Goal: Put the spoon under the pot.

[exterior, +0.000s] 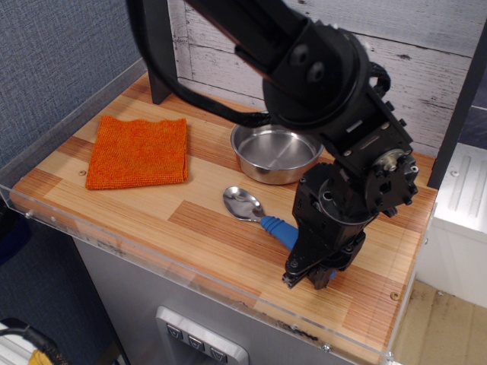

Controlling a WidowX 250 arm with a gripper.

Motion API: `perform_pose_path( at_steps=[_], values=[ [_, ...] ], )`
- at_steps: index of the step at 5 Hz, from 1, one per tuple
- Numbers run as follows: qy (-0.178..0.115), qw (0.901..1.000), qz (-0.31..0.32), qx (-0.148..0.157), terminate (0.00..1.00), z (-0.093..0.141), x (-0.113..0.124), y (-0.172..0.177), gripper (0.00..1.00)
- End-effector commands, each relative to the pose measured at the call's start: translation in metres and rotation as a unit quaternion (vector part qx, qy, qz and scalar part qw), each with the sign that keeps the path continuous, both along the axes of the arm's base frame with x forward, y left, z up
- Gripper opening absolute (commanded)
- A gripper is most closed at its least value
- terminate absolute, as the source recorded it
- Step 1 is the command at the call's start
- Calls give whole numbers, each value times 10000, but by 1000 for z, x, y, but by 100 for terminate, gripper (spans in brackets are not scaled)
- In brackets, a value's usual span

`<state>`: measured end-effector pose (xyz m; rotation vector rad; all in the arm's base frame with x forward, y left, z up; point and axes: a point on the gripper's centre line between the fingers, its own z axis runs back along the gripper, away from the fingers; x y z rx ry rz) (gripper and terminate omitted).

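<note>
I noted the spoon (255, 211) lay on the bench (152, 217) below the pot (275, 153); my tool (308, 277) gripped its handle end.

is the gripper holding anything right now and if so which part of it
It looks like the gripper is on the spoon, at the far end of its blue handle, but the jaws hide the contact.

Whitewashed plank wall (426, 30) behind a striped wooden counter (152, 220).
</note>
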<state>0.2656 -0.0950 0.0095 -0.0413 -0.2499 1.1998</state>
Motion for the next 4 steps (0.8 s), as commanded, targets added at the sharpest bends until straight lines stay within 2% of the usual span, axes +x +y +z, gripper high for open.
perform_pose_path(
  at_steps=[1, 3, 4],
  values=[
    [-37, 9998, 214, -31, 0, 8, -7, 2, 100],
    [-95, 9988, 473, -91, 0, 17, -9, 9, 100],
    [-99, 9973, 624, -374, 0, 25, -11, 9, 100]
  ],
)
